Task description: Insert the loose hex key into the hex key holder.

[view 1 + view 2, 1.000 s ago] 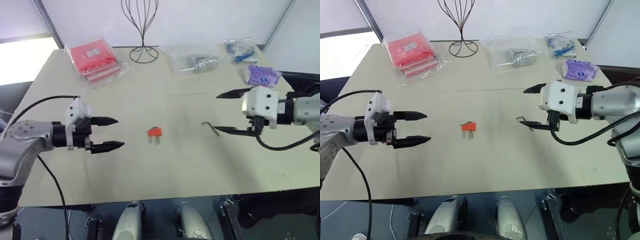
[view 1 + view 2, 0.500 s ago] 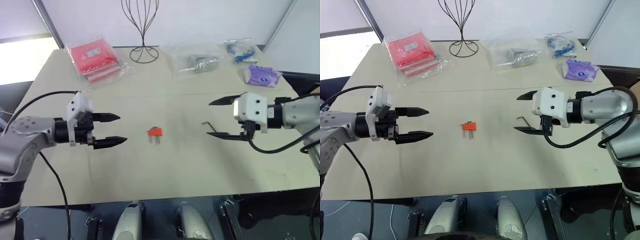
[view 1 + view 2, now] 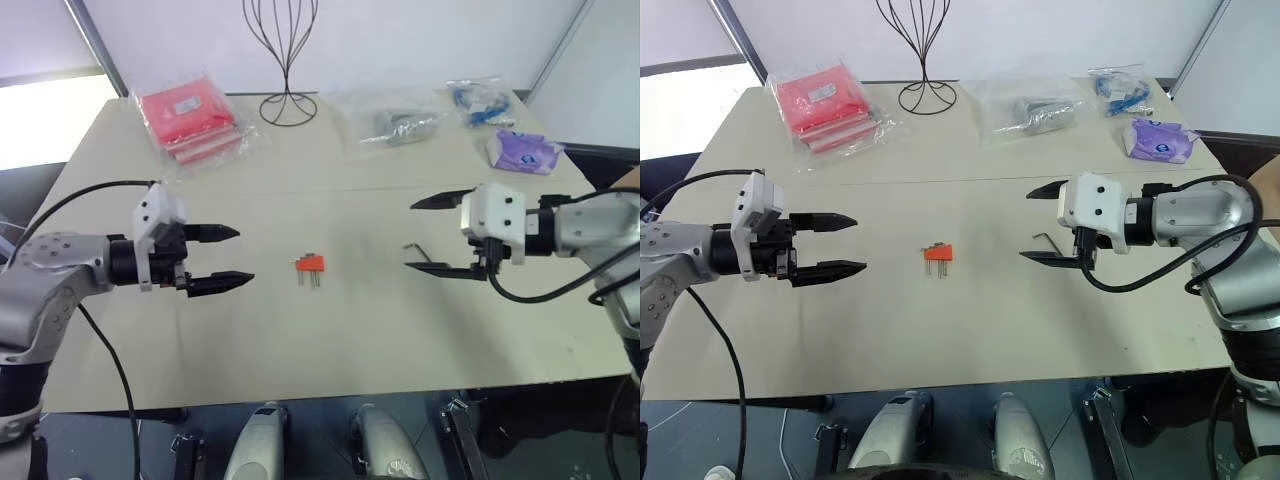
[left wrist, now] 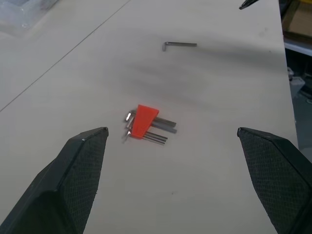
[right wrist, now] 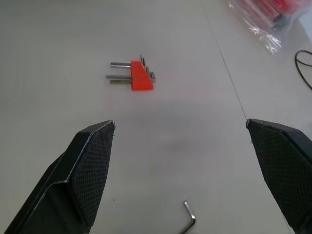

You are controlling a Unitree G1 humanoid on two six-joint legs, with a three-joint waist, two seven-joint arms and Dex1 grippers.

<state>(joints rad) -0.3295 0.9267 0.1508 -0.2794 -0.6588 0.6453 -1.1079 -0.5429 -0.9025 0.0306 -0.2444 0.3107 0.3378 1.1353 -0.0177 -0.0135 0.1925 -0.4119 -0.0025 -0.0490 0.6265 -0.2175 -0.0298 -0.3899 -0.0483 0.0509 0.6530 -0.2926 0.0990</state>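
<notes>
The work surface is a flat, matte beige table (image 3: 330, 340) with a thin seam line running across its middle.

The hex key holder (image 3: 310, 264), a small wedge-shaped block of smooth orange-red plastic, lies flat at the centre of the head views. Several short grey metal keys project from it toward the lower edge of the frame.

The loose hex key (image 3: 413, 249), a thin dark metal rod bent into an L, lies flat on the table right of centre, well apart from the holder. Its short bent end shows clearly in the left wrist view (image 4: 179, 45).

The left gripper (image 3: 228, 258) sits at the left of centre, above the table surface. Its two black tapered fingers are spread wide with nothing between them; the finger pads (image 4: 80, 170) carry a fine cross-hatched texture. It points toward the holder.

The right gripper (image 3: 428, 235) sits at the right of centre, fingers likewise spread wide and empty, with the same cross-hatched pads (image 5: 90, 168). Its lower finger tip lies just beside the loose hex key in the frame; contact cannot be told.

Along the upper edge of the head views:
- a red plastic-wrapped packet (image 3: 190, 118), glossy, upper left;
- a black wire stand (image 3: 285, 60), upper centre;
- a clear bag of grey parts (image 3: 395, 122);
- a bag of blue items (image 3: 478, 100);
- a purple packet (image 3: 524, 150), upper right.
</notes>
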